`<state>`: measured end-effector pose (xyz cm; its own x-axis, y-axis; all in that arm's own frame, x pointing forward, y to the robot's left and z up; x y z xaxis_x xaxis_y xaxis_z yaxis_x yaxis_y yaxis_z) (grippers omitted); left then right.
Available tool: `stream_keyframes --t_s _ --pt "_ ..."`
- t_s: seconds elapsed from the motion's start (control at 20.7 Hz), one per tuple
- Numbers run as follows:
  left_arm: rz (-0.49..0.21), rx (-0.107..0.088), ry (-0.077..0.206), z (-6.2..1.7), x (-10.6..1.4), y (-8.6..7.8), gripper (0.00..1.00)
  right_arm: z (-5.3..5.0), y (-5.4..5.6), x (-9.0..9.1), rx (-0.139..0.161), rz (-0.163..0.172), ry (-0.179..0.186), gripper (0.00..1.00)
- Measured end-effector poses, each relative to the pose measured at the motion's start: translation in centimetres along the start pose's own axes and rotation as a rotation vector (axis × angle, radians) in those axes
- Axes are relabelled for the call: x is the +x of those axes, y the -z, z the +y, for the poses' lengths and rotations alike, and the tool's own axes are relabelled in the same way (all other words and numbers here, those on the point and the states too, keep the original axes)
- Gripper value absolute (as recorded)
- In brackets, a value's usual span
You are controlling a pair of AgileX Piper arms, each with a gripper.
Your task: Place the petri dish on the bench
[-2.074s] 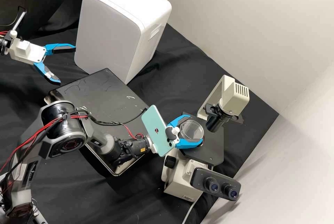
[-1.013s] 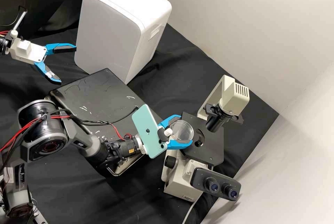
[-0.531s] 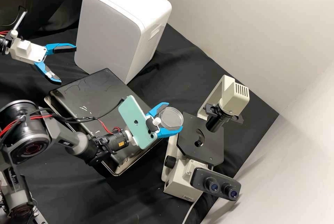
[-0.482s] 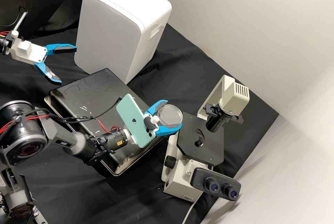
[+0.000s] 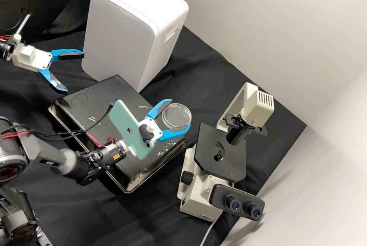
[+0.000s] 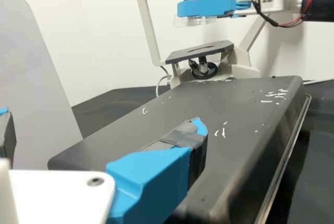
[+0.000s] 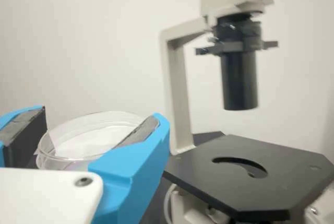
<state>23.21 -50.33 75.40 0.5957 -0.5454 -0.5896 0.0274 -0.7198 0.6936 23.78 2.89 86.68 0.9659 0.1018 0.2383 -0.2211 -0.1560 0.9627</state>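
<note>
The clear petri dish (image 5: 176, 115) hangs in the air over the near right corner of the black tray (image 5: 95, 102), held between the blue fingers of my right gripper (image 5: 174, 118), which is shut on it. The right wrist view has the dish (image 7: 88, 139) between the two fingers, with the microscope stage (image 7: 261, 174) beyond. My left gripper (image 5: 65, 69) stands open at the far left, beside the white box, with nothing in it. From the left wrist view the dish (image 6: 194, 20) shows far off, above the tray (image 6: 219, 125).
A white box (image 5: 133, 28) stands at the back of the black bench. The microscope (image 5: 225, 154) stands at the right, its black stage (image 5: 220, 152) bare. Black cloth (image 5: 198, 70) covers the bench between box and microscope.
My right gripper has drawn the petri dish off the microscope stage, up and to the left, until it is over the tray's corner. The left arm has barely moved.
</note>
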Motion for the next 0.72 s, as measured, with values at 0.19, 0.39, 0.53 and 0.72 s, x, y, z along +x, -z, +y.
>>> stream_keyframes --t_s 0.19,0.39,0.53,0.72 --pt "-0.004 -0.005 0.009 -0.33 0.1 0.0 1.00 -0.7 0.8 -1.1 0.006 0.037 0.030 0.00" --pt "-0.011 0.036 0.011 -0.38 0.2 -0.1 1.00 -1.4 0.9 -2.2 0.000 0.045 0.074 0.00" --pt "-0.019 0.071 0.017 -0.63 0.4 -0.2 1.00 -1.7 0.7 -2.6 -0.002 0.044 0.097 0.00" --pt "-0.028 0.134 0.017 -0.70 0.5 -0.4 1.00 -2.0 0.5 -2.5 -0.005 0.037 0.115 0.00"
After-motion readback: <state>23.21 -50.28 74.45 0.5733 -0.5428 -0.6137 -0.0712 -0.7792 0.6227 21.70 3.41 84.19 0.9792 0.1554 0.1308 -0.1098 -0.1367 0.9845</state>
